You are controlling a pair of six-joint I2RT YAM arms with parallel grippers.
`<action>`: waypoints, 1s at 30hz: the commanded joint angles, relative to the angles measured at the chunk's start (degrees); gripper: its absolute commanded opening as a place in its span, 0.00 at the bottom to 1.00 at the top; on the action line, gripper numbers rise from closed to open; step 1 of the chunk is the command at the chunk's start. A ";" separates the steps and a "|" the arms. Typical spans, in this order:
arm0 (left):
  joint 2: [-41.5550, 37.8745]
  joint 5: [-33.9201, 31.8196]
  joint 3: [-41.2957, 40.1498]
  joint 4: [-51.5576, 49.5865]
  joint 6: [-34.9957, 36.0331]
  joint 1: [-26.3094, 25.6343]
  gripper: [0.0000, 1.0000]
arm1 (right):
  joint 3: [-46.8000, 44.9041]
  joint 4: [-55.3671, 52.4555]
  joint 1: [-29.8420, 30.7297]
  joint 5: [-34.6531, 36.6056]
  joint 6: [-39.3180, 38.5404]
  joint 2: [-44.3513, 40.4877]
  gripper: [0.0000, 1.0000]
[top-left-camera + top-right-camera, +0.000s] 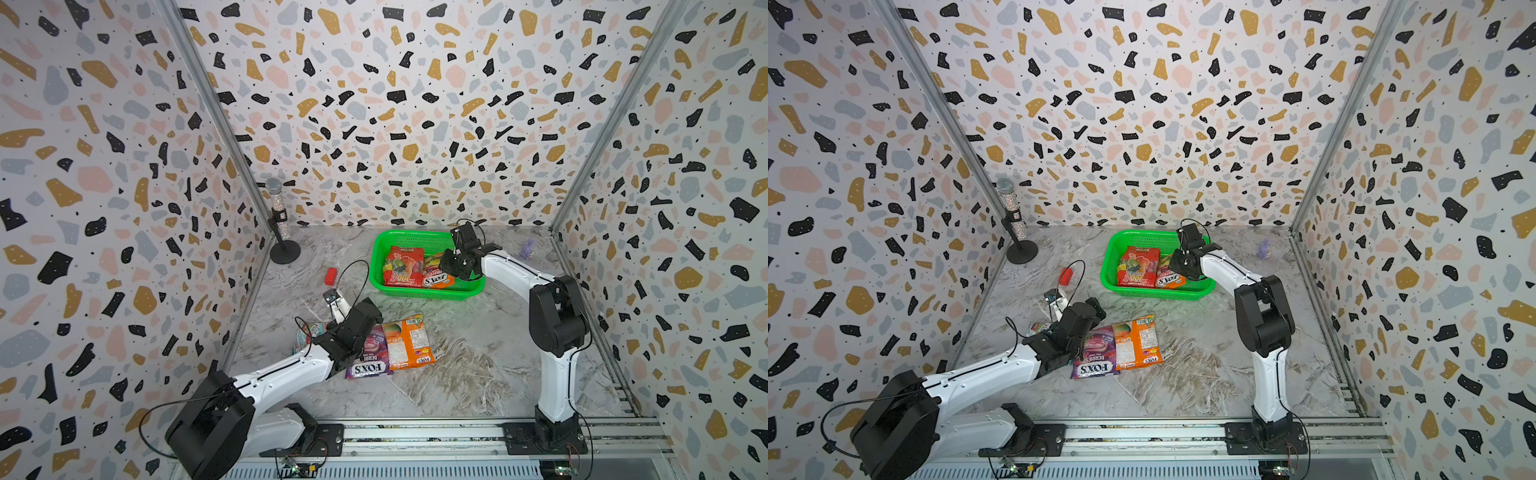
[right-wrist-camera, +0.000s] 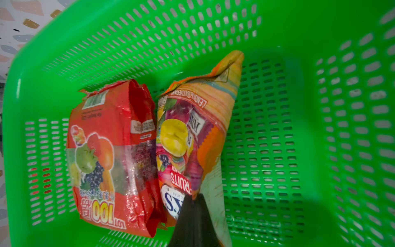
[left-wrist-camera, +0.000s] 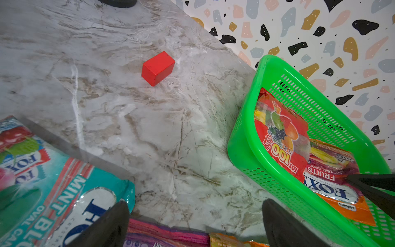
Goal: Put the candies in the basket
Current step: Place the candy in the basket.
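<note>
Basket [image 1: 428, 294] sits far centre. Inside it, red bag [image 1: 403, 266] marked "100" lies left and orange-yellow bag [image 1: 434, 272], "FOX'S FRUITS OVAL CANDY", lies right. Right gripper [image 2: 193, 197] reaches down into the basket, jaws together, clamped on the orange-yellow bag's edge. On the table [image 1: 478, 353], near left: teal bag [image 3: 53, 181] "MINT", purple bag [image 1: 372, 357] "FOX'S BERRIES", orange bag [image 1: 409, 340]. Left gripper [image 3: 195, 203] hangs low over them, jaws apart.

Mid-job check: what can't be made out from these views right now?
- Teal bag: mostly under the left arm in both top views, cut by the left wrist view's edge.
- Right gripper, right wrist view: fingers together at the orange-yellow bag; the fingers hide whether they pinch it.
- Purple object near a far corner: too small in both top views.
</note>
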 commanded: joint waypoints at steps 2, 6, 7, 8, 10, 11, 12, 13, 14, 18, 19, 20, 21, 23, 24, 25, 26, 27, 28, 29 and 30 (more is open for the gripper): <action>0.11 0.17 1.28 -0.11 0.44 0.34 1.00 | -0.18 0.74 -0.33 -1.79 0.12 -1.27 0.00; 0.07 0.17 1.34 -0.11 0.59 0.35 1.00 | 0.34 -0.16 -0.33 -0.73 -1.08 -2.44 0.00; 0.11 0.19 1.34 -0.10 0.55 0.42 1.00 | 0.55 -0.37 -0.38 -0.68 -1.39 -2.76 0.00; 0.14 0.18 1.34 -0.11 0.53 0.42 1.00 | 0.73 -0.60 -0.37 -0.72 -1.67 -3.02 0.01; 0.05 0.32 1.43 -0.11 0.53 0.51 1.00 | 0.72 -0.64 -0.35 -0.89 -2.12 -3.51 0.04; -0.26 0.66 1.52 -0.11 0.72 0.59 1.00 | 0.63 -0.73 -0.39 -0.89 -2.21 -3.64 0.06; -0.55 0.87 1.52 -0.10 0.93 0.60 1.00 | 0.70 -0.83 -0.36 -0.83 -2.34 -3.66 0.09; -0.88 1.01 1.38 -0.11 0.90 0.58 1.00 | 0.72 -1.17 -0.36 -0.70 -2.51 -3.57 0.13; -1.15 0.94 1.26 -0.11 0.87 0.60 1.00 | 0.83 -1.60 -0.37 -0.77 -2.52 -3.48 0.14; -1.47 0.44 0.81 -0.11 0.24 0.56 1.00 | -0.19 -1.46 -0.34 -1.85 -2.73 -3.78 0.28; -1.47 0.52 0.89 -0.11 0.41 0.60 1.00 | -0.04 -1.90 -0.32 -1.86 -3.10 -3.82 0.33; -1.47 0.52 0.98 -0.11 0.63 0.60 1.00 | 0.13 -2.27 -0.34 -1.94 -3.43 -3.98 0.37; -1.42 0.53 0.99 -0.11 0.80 0.59 1.00 | 0.33 -2.78 -0.36 -1.80 -3.75 -4.22 0.40; -1.54 0.39 0.95 -0.11 1.03 0.60 1.00 | 1.14 -4.12 -0.33 -0.71 -4.92 -5.01 0.45; -1.68 0.20 0.90 -0.11 1.08 0.60 1.00 | 1.61 -4.81 -0.33 -0.07 -5.44 -5.49 0.47; -1.81 0.03 0.79 -0.11 1.19 0.60 1.00 | 2.12 -5.64 -0.33 0.64 -6.21 -6.11 0.49; -1.82 -0.05 0.77 -0.11 1.36 0.59 1.00 | 2.45 -6.07 -0.38 1.22 -6.69 -6.66 0.51; -1.90 -0.01 0.90 -0.11 1.59 0.60 1.00 | 2.65 -6.71 -0.34 2.04 -7.29 -7.64 0.53; -1.97 0.21 0.94 -0.11 2.14 0.56 1.00 | 2.59 -6.94 -0.41 2.95 -7.83 -8.71 0.55; -2.07 0.83 1.22 -0.03 3.04 0.58 1.00 | 2.35 -7.12 -0.35 3.57 -8.19 -9.63 0.56; -2.17 1.89 1.69 0.02 5.18 0.56 1.00 | 2.02 -7.18 -0.32 4.36 -8.66 -10.71 0.58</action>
